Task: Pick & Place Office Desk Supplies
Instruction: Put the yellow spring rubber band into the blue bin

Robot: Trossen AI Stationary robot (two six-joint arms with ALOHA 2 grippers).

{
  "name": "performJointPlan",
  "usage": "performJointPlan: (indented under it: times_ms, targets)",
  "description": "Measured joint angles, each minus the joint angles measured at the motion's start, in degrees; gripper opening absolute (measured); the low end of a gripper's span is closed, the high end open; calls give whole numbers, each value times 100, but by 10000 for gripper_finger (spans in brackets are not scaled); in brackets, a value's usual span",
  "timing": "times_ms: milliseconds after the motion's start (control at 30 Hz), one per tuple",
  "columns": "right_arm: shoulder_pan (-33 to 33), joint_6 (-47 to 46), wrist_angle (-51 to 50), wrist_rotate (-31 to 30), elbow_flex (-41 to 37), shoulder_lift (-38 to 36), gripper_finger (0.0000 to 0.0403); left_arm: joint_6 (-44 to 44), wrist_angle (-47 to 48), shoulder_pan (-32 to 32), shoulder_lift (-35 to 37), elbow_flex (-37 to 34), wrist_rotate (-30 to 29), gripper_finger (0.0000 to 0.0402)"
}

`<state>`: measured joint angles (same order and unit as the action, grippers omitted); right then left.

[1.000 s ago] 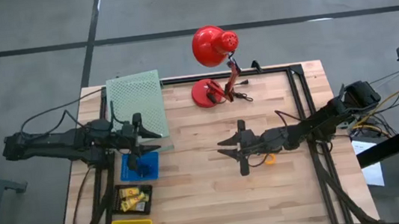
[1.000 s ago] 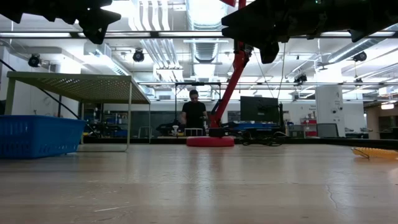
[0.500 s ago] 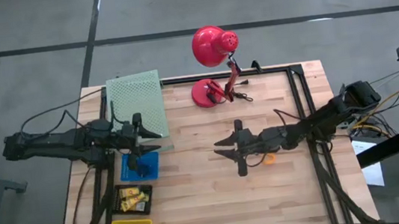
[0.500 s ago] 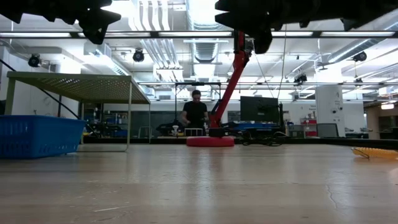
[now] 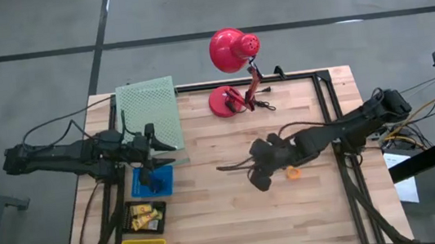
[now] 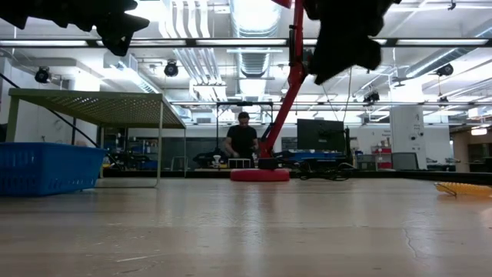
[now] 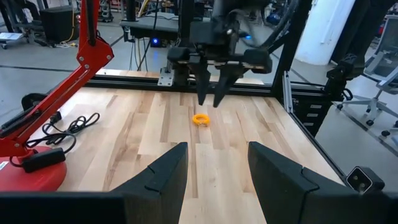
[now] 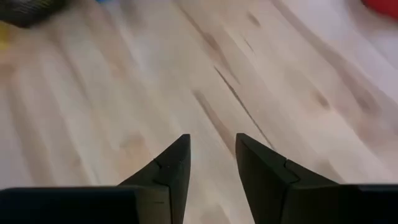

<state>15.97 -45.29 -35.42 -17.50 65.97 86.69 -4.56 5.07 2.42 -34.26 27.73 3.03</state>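
On the table (image 5: 212,221), one orange ring (image 5: 292,172) is left unsorted; the right pincer (image 7: 208,99), fingers apart and empty, is poised off to the left of it. The left pincer (image 5: 155,152), also apart, is held over the blue bin (image 5: 152,181).

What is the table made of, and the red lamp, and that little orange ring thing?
The table looks like pale wood planks with a smooth finish: grain lines and board seams show. The red lamp seems painted metal or hard plastic; its shade is glossy, but I can't tell which. The orange ring is too small to be sure of, maybe rubber or plastic.
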Motion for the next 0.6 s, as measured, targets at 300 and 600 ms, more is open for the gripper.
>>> performJointPlan:
  times_ms: [300, 600]
  targets:
    - [119, -2398, -1676, 723, 407, 434, 142, 0, 76, 0, 0, 0, 2, 173]
    - [232, -3531, -1978, 758, -200, 416, 203, 0, 361, 0, 0, 0, 1, 173]
